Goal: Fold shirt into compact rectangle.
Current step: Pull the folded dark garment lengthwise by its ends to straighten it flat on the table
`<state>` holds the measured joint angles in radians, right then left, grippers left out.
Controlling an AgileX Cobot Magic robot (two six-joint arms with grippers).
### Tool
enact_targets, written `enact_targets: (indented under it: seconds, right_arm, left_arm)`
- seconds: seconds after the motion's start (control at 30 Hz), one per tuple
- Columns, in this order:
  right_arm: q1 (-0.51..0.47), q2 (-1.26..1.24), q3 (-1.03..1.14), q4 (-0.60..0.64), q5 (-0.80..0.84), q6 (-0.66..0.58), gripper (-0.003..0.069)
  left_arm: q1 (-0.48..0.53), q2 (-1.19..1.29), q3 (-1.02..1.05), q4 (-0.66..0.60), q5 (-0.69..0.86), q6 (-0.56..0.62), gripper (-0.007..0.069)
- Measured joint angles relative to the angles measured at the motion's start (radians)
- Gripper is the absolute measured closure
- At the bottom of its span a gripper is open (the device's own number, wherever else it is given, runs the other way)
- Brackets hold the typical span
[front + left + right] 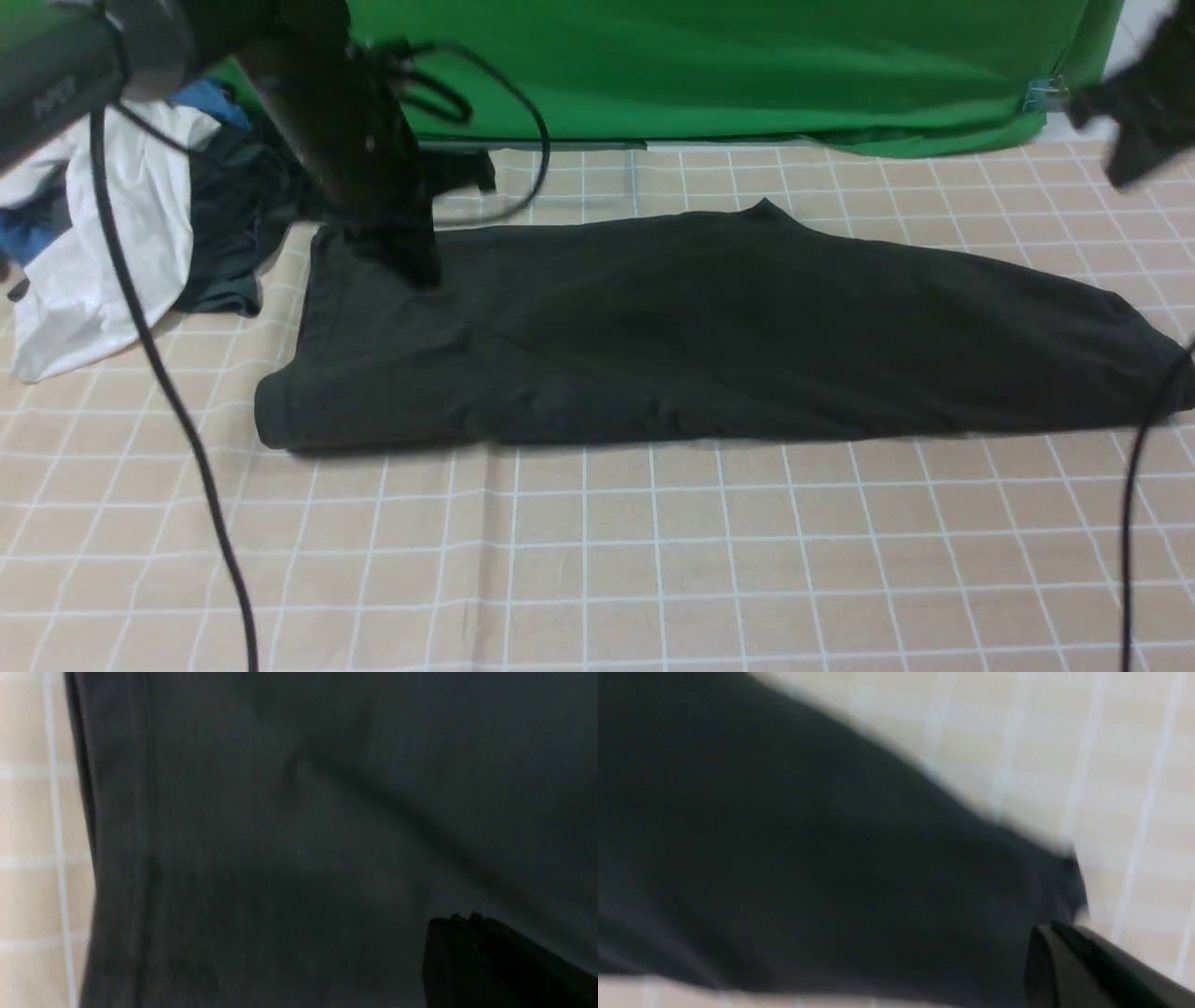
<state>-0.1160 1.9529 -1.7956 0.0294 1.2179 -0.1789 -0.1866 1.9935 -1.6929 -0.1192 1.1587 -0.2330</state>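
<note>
The black shirt [700, 327] lies flat on the checked cloth as a long band running left to right, tapering toward the right end. My left gripper [415, 266] is raised over the shirt's left part. In the left wrist view its fingers [462, 917] are pressed together, shut, with no fabric pinched, well above the shirt [280, 835]. My right gripper [1134, 154] hangs blurred, raised above the far right of the table. In the right wrist view it [1052, 927] is shut and empty, near the shirt's narrow end [784, 858].
A heap of white, blue and dark clothes [103, 233] lies at the back left. A green backdrop [747, 65] closes off the rear. Black cables [159, 373] [1134, 523] hang across the left and right foreground over the beige checked tablecloth [597, 560].
</note>
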Motion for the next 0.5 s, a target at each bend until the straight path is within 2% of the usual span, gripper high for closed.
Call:
enact_targets:
  seconds: [0.07, 0.13, 0.17, 0.23, 0.27, 0.3, 0.33, 0.4, 0.5]
  right_arm:
    - [-0.042, -0.01, 0.067, 0.001, 0.003, 0.003, 0.0587]
    - [-0.084, -0.014, 0.135, 0.006, -0.011, 0.004, 0.0525]
    - [-0.111, -0.014, 0.181, 0.012, -0.046, 0.007, 0.0451]
    - [-0.133, -0.009, 0.217, 0.017, -0.095, 0.012, 0.0382]
    - [-0.143, -0.005, 0.232, 0.021, -0.131, 0.013, 0.032]
    - [-0.146, -0.003, 0.234, 0.021, -0.141, 0.013, 0.0312]
    - [-0.15, 0.003, 0.238, 0.029, -0.167, 0.015, 0.0263]
    - [-0.151, 0.015, 0.238, 0.044, -0.213, 0.017, 0.0221]
    - [-0.151, 0.05, 0.238, 0.099, -0.263, 0.018, 0.0197]
  left_arm:
    - [-0.005, -0.037, 0.076, 0.0, -0.04, -0.009, 0.0613]
    - [-0.004, -0.076, 0.178, 0.001, -0.098, -0.022, 0.0613]
    - [-0.004, -0.092, 0.241, 0.005, -0.152, -0.024, 0.0613]
    - [-0.004, -0.098, 0.297, 0.009, -0.189, -0.025, 0.0613]
    - [-0.004, -0.098, 0.33, 0.012, -0.215, -0.025, 0.0613]
    - [-0.004, -0.098, 0.341, 0.012, -0.218, -0.025, 0.0613]
    - [-0.004, -0.097, 0.367, 0.016, -0.238, -0.025, 0.0613]
    - [-0.004, -0.095, 0.397, 0.02, -0.259, -0.028, 0.0612]
    - [-0.004, -0.089, 0.421, 0.026, -0.283, -0.049, 0.0612]
